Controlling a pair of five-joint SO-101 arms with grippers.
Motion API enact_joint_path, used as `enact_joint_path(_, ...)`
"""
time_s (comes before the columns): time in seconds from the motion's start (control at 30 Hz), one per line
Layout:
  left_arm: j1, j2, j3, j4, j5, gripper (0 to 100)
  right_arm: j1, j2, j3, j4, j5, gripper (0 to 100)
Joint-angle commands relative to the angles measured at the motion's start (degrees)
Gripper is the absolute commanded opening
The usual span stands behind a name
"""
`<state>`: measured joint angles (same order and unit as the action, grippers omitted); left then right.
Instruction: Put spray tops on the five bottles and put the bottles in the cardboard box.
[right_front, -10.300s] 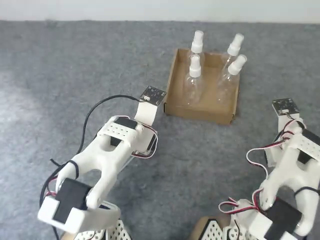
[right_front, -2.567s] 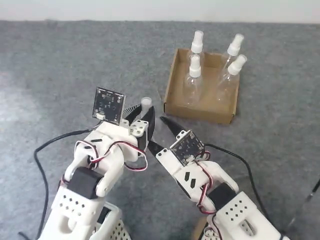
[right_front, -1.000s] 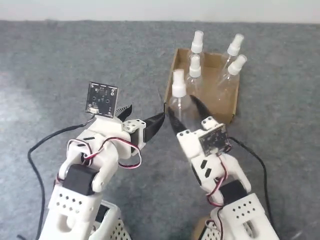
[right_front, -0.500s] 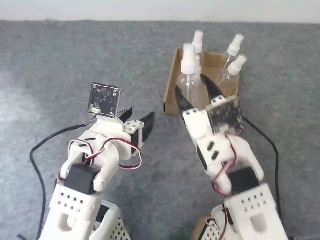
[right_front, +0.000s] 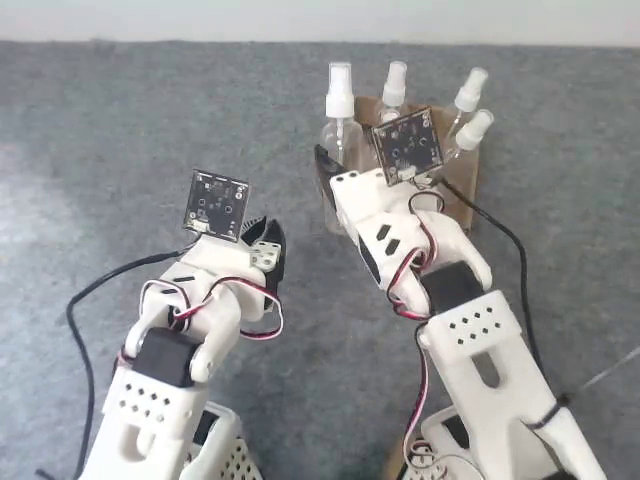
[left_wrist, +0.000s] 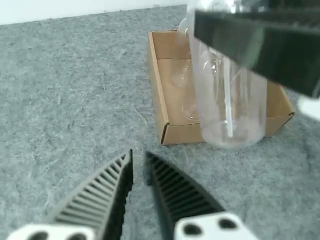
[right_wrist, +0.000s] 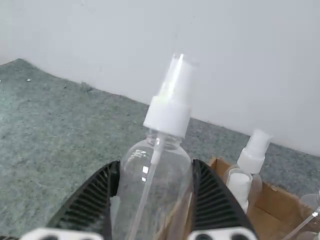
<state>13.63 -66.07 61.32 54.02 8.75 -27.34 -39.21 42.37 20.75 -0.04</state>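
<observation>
My right gripper (right_front: 342, 182) is shut on a clear bottle (right_front: 338, 140) with a white spray top (right_wrist: 170, 100). It holds the bottle upright above the near left corner of the cardboard box (right_front: 460, 188). In the right wrist view its black fingers (right_wrist: 95, 200) clasp the bottle's body (right_wrist: 155, 200). Four capped bottles (right_front: 393, 85) (right_front: 468, 90) (right_front: 476, 128) stand in the box. My left gripper (right_front: 272, 236) hangs over the carpet to the left of the box, shut, with nothing between its fingers (left_wrist: 110, 195). The held bottle (left_wrist: 230, 100) shows ahead of it in the left wrist view.
Grey carpet covers the table. The box (left_wrist: 182, 132) lies ahead of the left gripper (left_wrist: 138, 156), and my right arm (right_front: 420, 260) reaches over the box's near side. More capped bottles (right_wrist: 255, 150) stand behind the held one in the box (right_wrist: 270, 200).
My right gripper has carried the capped bottle up and away, from near the left gripper to over the box's left corner. The left gripper has shut and risen.
</observation>
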Motion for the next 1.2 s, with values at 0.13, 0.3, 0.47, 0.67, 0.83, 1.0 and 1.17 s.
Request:
enact_joint_path(0.13,3.96,-0.79,-0.4,-4.22,-1.49,22,-3.12,0.04,-5.98,6.29,-0.53,0.6)
enact_joint_path(0.3,4.48,-0.44,4.0,-11.08,-5.45,23,-6.46,-0.4,-10.46,13.85,-0.62,0.6)
enact_joint_path(0.47,2.9,-0.44,5.58,-13.98,-6.07,23,-7.69,-0.66,-14.07,20.26,-0.7,0.6)
enact_joint_path(0.67,2.9,-0.7,5.76,-13.71,-6.07,23,-7.16,-0.75,-14.24,21.67,-0.44,0.6)
enact_joint_path(0.83,2.9,-0.79,5.76,-12.48,-6.07,23,0.13,-0.92,-15.56,21.76,-0.26,0.6)
enact_joint_path(1.0,0.18,-0.79,5.49,-13.63,-5.89,23,2.59,-4.0,-16.44,30.37,5.89,0.6)
enact_joint_path(1.17,-0.18,-0.79,5.76,-13.71,-5.98,23,6.11,-9.36,-14.95,30.37,6.59,0.6)
